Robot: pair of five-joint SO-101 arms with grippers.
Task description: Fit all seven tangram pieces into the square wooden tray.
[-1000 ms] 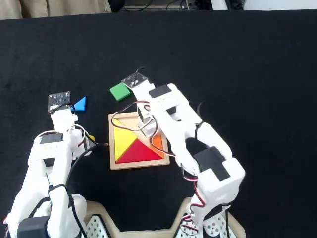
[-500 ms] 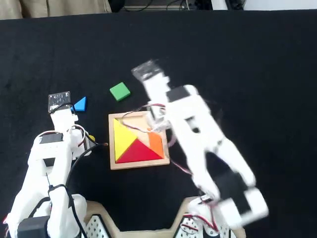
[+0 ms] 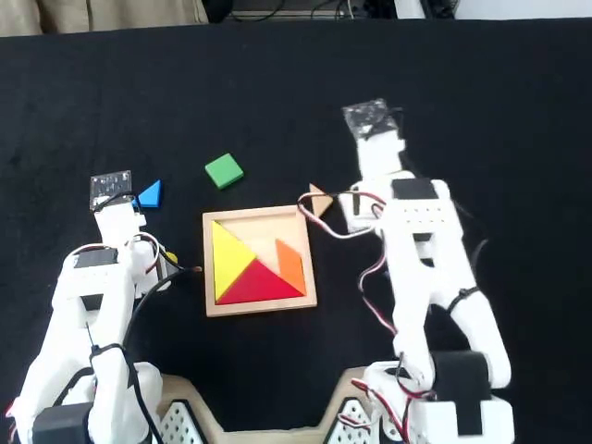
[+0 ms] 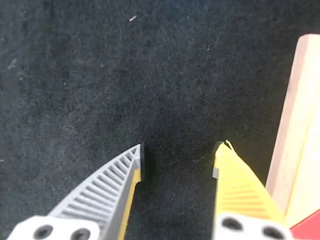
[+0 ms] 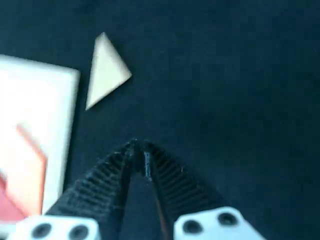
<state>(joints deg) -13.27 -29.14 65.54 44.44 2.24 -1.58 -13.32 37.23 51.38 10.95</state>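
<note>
Right tool [image 5: 139, 148] closed near tan triangle [image 5: 106, 70], beside tray [image 3: 259, 307].

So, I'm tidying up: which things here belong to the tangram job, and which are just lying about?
Job: wooden tray, yellow triangle, red triangle, orange piece, green square, blue triangle, tan triangle.
Lying about: cables and curtain beyond the table.

Over the high view I get soft, even light from above. The black tabletop [image 3: 481, 111] soaks it up, and the white arms [image 3: 416, 250] throw hardly any shadow on it. The wooden tray [image 3: 259, 306] reads bright there, without glare. On the left wrist view, a faint darker patch lies on the cloth under the left gripper [image 4: 180, 147]. On the right wrist view the tray is washed out almost to white, as is the pale triangle [image 5: 106, 70].
</note>
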